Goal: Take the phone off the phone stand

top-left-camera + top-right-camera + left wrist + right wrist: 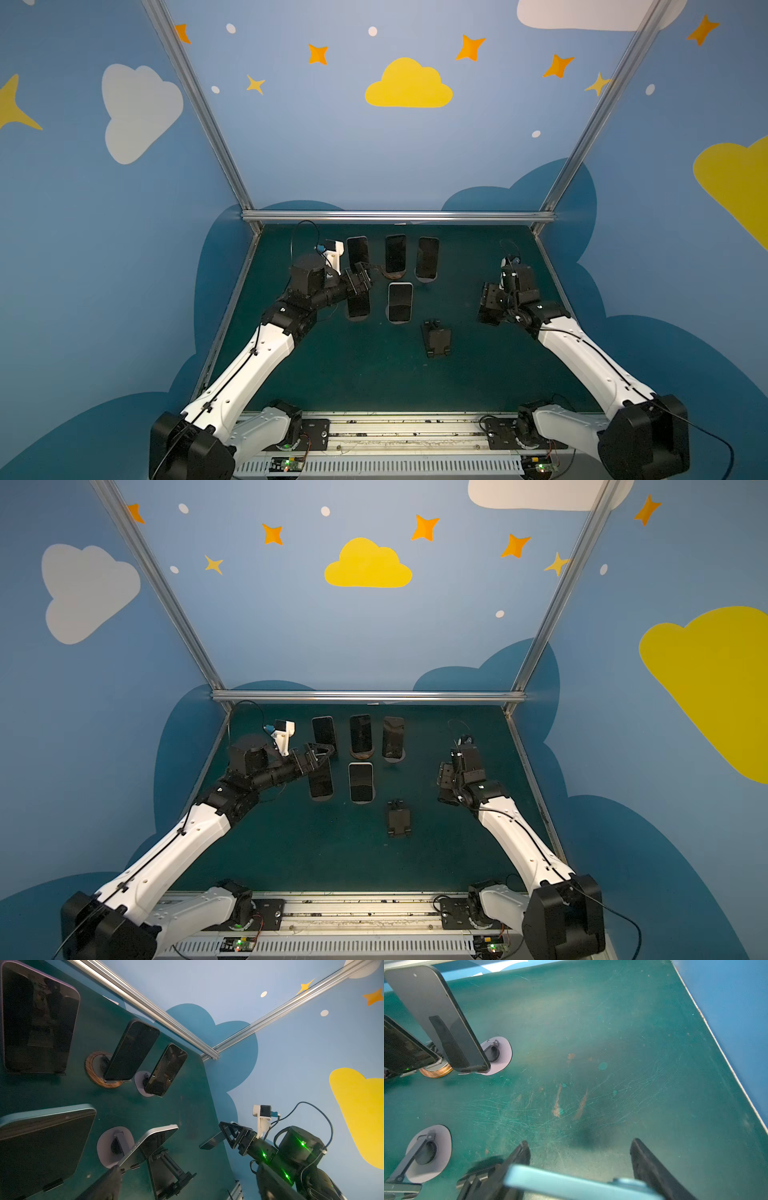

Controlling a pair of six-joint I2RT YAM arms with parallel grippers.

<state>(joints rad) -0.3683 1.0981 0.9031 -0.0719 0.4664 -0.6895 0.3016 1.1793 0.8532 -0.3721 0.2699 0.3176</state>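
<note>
The left arm and right arm are alike: long white moulded shells with small dark screw holes, joined by blocky and drum-shaped black joint housings, a thin black cable clipped along each white link, each black elbow bearing a small white mark. Near each wrist a white printed bracket carries a small black camera with a blue plug and a looping black lead (green lights glow on the right arm's dark wrist housings). The right pincer is matte black, built as a see-through triangular lattice.
</note>
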